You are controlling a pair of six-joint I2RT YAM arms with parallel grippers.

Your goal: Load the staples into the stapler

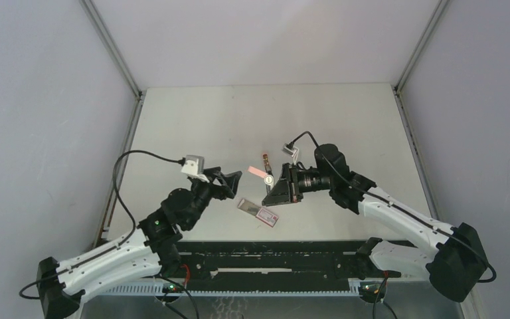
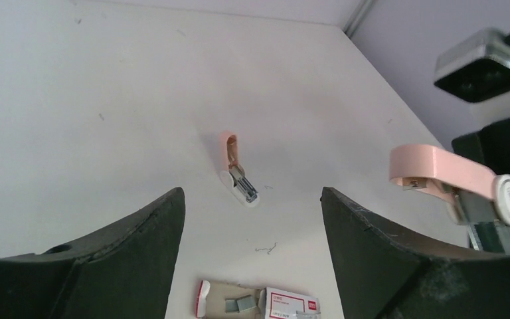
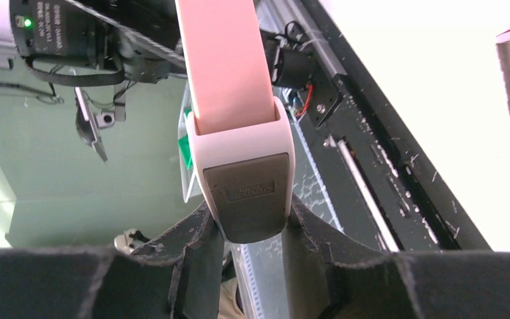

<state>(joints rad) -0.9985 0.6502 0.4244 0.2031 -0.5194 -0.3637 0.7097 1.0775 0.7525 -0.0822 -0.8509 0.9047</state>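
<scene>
Just beyond the staple pack (image 1: 259, 211), the right claw (image 1: 272, 183) is clamped on the stapler (image 1: 259, 172). It holds the stapler off the bench (image 1: 239, 119), with the pink cover apparently swung away from the metal channel. To the pack's left, the left claw (image 1: 234, 178) hangs with its fingers spread wide and nothing between them. Loading looks not yet done. The next move likely calls for the left claw to reach the held stapler and take it from the right claw. The pack's tray is slid out, and a few grey staple strips (image 2: 239, 304) lie in it. Whether the stapler's channel holds any cannot be told.
</scene>
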